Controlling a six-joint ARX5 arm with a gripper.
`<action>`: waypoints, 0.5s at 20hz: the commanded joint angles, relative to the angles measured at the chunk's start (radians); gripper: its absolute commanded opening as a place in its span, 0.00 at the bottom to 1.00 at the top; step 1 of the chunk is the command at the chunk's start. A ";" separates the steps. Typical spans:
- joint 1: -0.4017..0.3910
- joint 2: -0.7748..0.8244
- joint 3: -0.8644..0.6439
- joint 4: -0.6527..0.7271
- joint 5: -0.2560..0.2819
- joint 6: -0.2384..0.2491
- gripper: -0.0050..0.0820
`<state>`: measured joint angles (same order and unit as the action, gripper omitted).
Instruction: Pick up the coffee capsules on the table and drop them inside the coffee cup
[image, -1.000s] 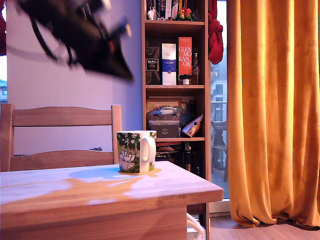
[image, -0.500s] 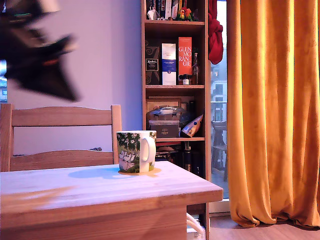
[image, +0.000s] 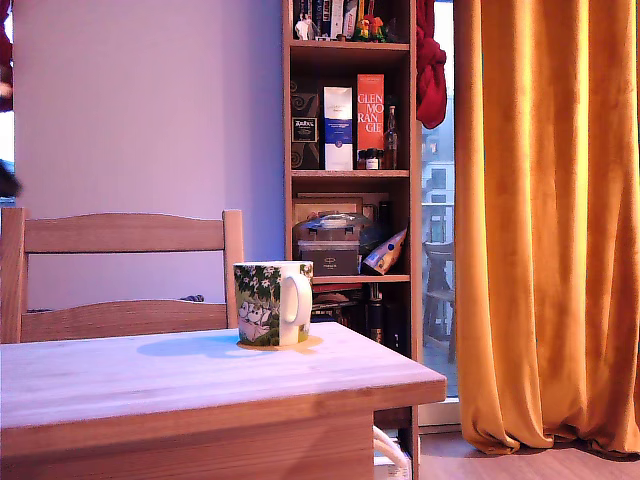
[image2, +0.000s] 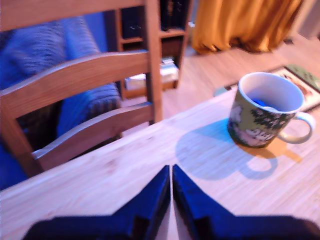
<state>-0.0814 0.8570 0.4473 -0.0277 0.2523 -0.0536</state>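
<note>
The white ceramic coffee cup (image: 272, 303) with green foliage print and a white handle stands upright on the pale wooden worktop (image: 200, 385), near the far edge, in front of the wooden slat-back chair (image: 120, 275). In the exterior view the handle points toward that view's right. A blue-tinted shadow of the cup lies on the worktop surface toward the exterior view's left.

In the wrist view, the coffee cup (image2: 265, 112) is seen from above at an angle. A small dark blue object, consistent with the dark blue plastic coffee capsule (image2: 260, 103), rests inside the cup against its inner wall; its detail is too blurred to confirm print or rim.

The dark two-fingered gripper (image2: 171, 172) appears only in the wrist view. Its fingers (image2: 155, 200) are pressed together at the tips with no visible gap and nothing between them: it is closed and empty. The gripper sits above the bare worktop (image2: 125, 170), well apart from the cup, pointing toward the chair (image2: 85, 90).

In the exterior view only a dark blurred sliver shows at the left border. Behind the worktop stand a tall wooden bookshelf (image: 350, 150) holding boxes and bottles, and an orange curtain (image: 545, 220) at the exterior view's right.
</note>
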 joint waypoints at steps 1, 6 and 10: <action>0.005 -0.071 -0.056 0.005 -0.002 -0.021 0.04; 0.003 -0.328 -0.167 -0.040 -0.048 -0.060 0.04; 0.003 -0.526 -0.187 -0.147 -0.063 -0.078 0.04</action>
<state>-0.0784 0.3511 0.2829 -0.1753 0.1894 -0.1249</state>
